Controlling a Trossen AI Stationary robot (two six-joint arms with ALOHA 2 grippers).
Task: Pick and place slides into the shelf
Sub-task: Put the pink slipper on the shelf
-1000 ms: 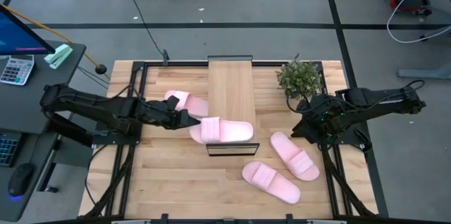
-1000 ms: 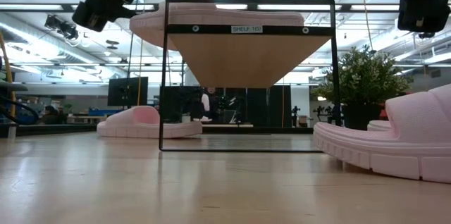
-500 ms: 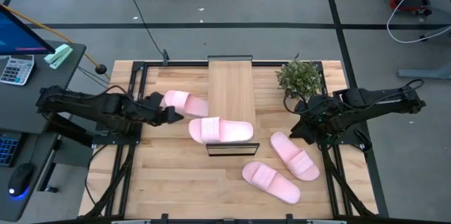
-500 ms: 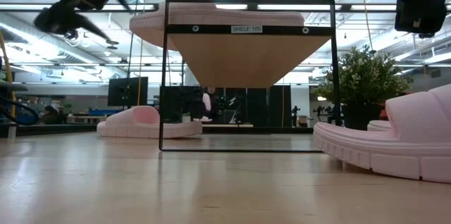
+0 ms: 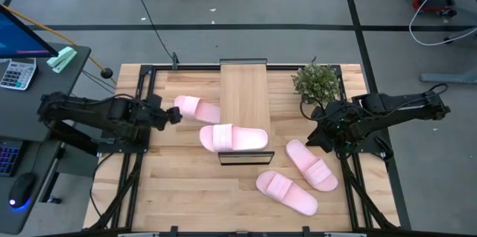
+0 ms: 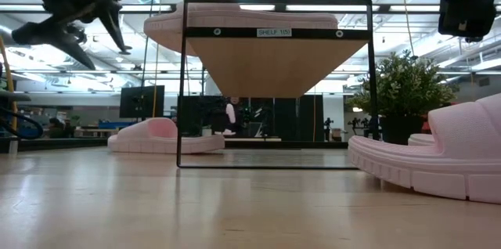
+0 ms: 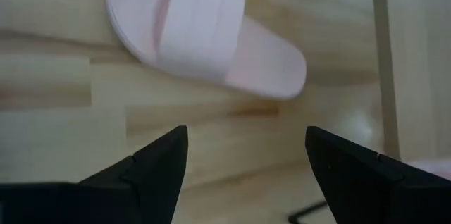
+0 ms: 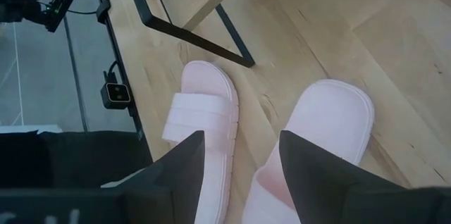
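Several pale pink slides show. One slide point(image 5: 233, 138) lies across the near end of the shelf point(image 5: 244, 92), its left end overhanging the left side; the low view shows this slide point(image 6: 243, 20) on top of the shelf's black frame point(image 6: 182, 84). Another slide point(image 5: 196, 109) point(image 7: 204, 37) lies flat on the table left of the shelf. Two more slides point(image 5: 311, 164) point(image 5: 287, 192) lie flat on the table's near right. My left gripper point(image 5: 176, 115) point(image 7: 246, 139) is open and hovers just left of the left slide. My right gripper point(image 5: 320, 138) point(image 8: 241, 139) is open above the right pair.
A potted plant point(image 5: 316, 82) stands on the table right of the shelf's far end, close to my right arm. Black frame rails point(image 5: 141, 155) run along the table's left and right sides. Bare tabletop point(image 5: 194, 192) lies at the near left.
My left gripper has drawn back from the left end of the slide on the shelf toward the table's left edge, and now sits beside the slide on the table. The slide on the shelf has stayed where it was. My right arm has kept still.
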